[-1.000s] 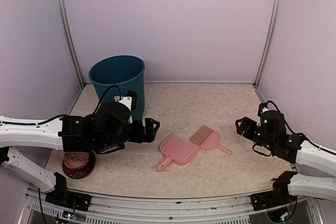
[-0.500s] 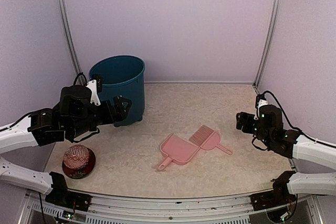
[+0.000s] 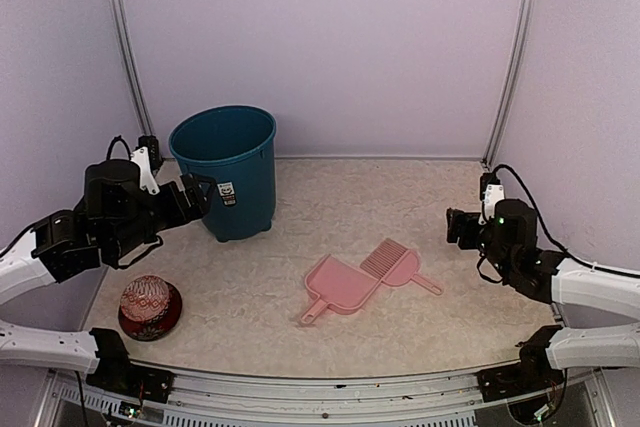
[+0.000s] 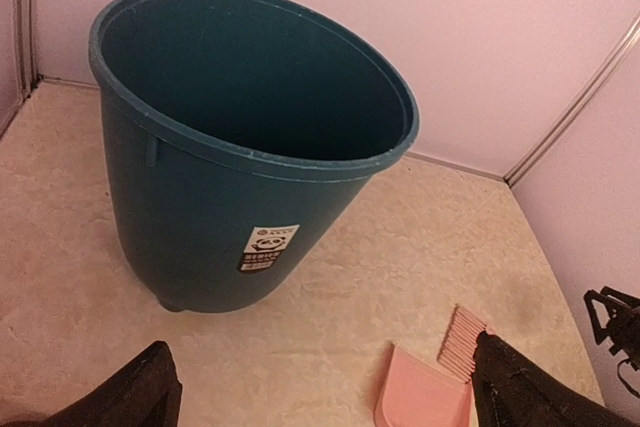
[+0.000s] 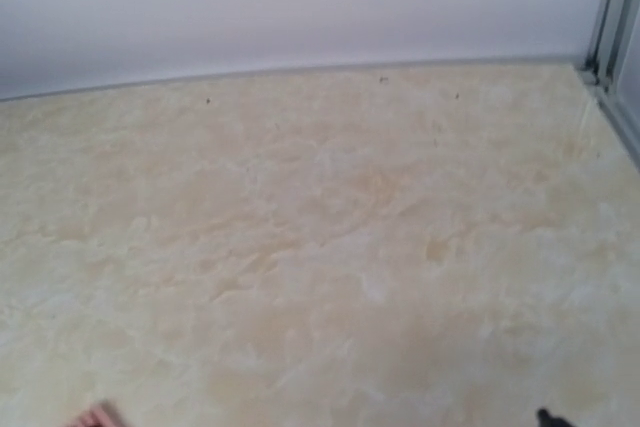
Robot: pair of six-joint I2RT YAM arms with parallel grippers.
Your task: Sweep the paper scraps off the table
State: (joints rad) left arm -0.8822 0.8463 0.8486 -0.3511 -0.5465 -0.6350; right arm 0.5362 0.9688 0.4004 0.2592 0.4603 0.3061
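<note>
The left gripper (image 3: 198, 195) hovers spread wide just beside the teal bin (image 3: 235, 182), which stands upright at the back left of the table (image 3: 450, 332). The right gripper (image 3: 458, 227) hangs over the table's right side with its jaws apart; its wrist view shows only one fingertip (image 5: 545, 417). A pink dustpan (image 3: 338, 287) and brush (image 3: 398, 263) lie touching mid-table. A red ball (image 3: 150, 297) sits in a bowl (image 3: 150, 327) at the near left. The paper scraps are out of sight in every view.
</note>
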